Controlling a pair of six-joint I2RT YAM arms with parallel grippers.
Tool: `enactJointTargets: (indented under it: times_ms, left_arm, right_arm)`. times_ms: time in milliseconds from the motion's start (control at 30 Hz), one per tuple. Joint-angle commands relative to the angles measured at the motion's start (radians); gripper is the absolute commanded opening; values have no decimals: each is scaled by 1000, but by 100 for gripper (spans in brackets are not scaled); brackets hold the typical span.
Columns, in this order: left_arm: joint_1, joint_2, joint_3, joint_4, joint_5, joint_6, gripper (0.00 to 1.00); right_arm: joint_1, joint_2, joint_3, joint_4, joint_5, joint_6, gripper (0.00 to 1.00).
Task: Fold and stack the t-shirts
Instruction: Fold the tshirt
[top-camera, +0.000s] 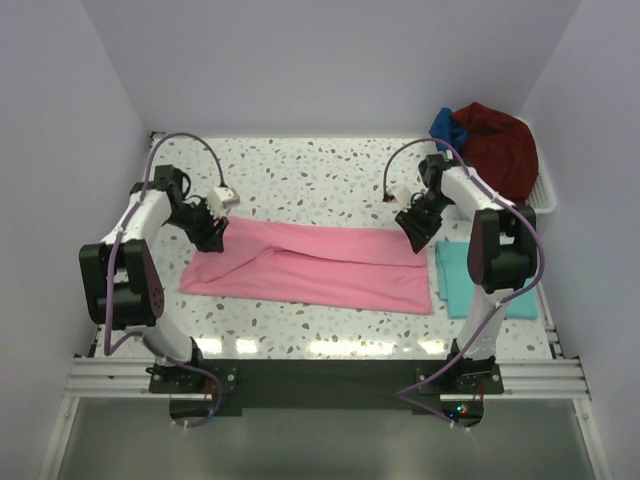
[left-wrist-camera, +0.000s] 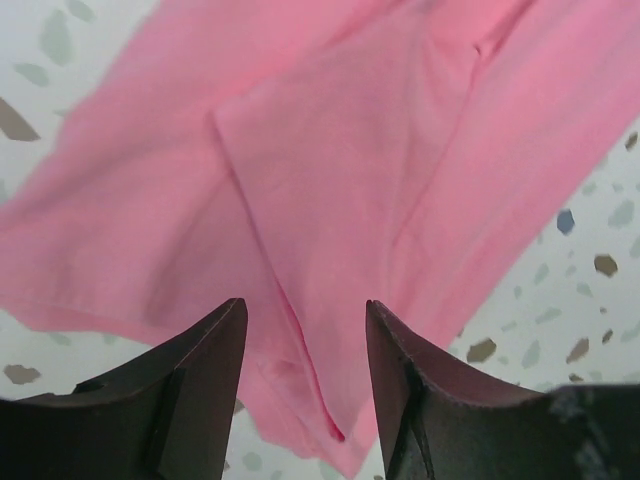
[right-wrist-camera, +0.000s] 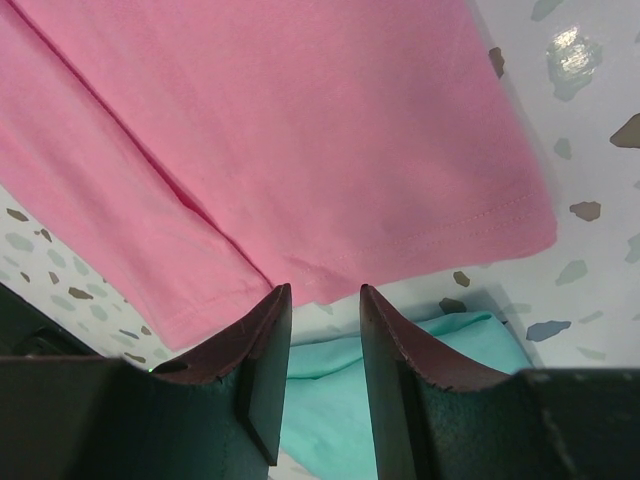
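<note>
Beside the pink t-shirt (top-camera: 320, 265): teal t-shirt (top-camera: 452, 278).
Far corner: basket (top-camera: 546, 196) of garments (top-camera: 500, 145).
Left gripper (left-wrist-camera: 305, 303), right gripper (right-wrist-camera: 324, 290): parted, empty.

1. No writing, brand, number or sign can be read in any view (the top one and both wrist ones alike).
2. The pink t-shirt (right-wrist-camera: 300, 130) shows only plain cloth and a stitched hem.
</note>
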Motion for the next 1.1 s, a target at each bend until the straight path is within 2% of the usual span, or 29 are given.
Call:
enactJointTargets:
  times_ms: [0,167,400,533,667,867,1067]
  left_arm:
    - [8,79,94,91,63,-217,57]
    - [7,232,188,75,88,-306,57]
    - [-7,280,199,122,97,-349,53]
    - [-10,218,128,171,77,-363,46]
    - [-39,115,58,220,43,-366,45]
    - [-168,71,67,245,14,-292,54]
    - [-273,156,156,214,-53,-222,57]
  right_arm:
    - [2,-17,-4,0,7,-7,37]
    - [1,-17,-26,-3,-13,-11,36]
    - [4,-12,-94,24,9,-22,27]
    - [4,5,-119,51,29,-22,24]
    - [7,14,-124,57,38,-20,22]
    - [13,5,-89,35,26,-11,22]
    - [12,0,-72,23,26,-8,22]
